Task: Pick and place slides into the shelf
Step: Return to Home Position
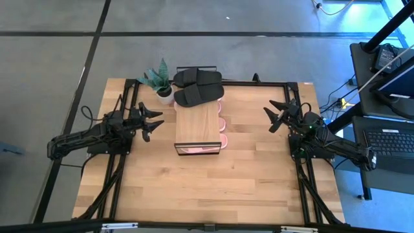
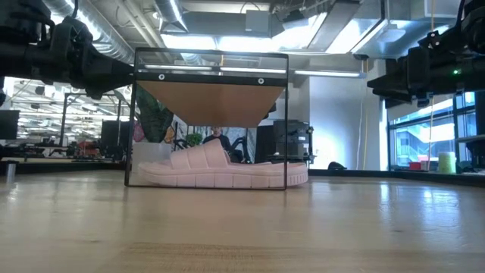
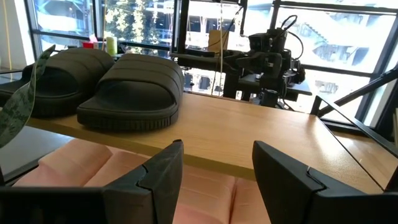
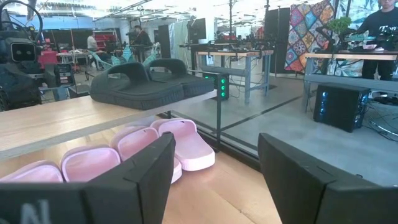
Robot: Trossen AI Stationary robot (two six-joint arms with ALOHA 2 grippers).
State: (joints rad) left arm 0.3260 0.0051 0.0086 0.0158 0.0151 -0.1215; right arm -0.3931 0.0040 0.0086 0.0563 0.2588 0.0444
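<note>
High: black slides [image 1: 198, 86] sit on the shelf [image 1: 197, 123] top at its far end, pink slides [image 1: 222, 124] beneath. Left gripper [image 1: 157, 123] and right gripper [image 1: 268, 120] flank it, well apart, fingers spread, empty.
Low: pink slides under shelf.
Right wrist: pale "N" on gripper body.

The shelf [image 1: 196, 123] has a pale wood top and a thin black frame. On it sit black slides [image 1: 198, 87] with ribbed straps, and beneath it light pink slides [image 4: 186, 143]. Beside the shelf, a green-leaved plant [image 1: 157, 77] stands in a white pot [image 1: 165, 92]. The table [image 1: 213, 188] under the shelf is honey-toned wood in plank strips.
</note>
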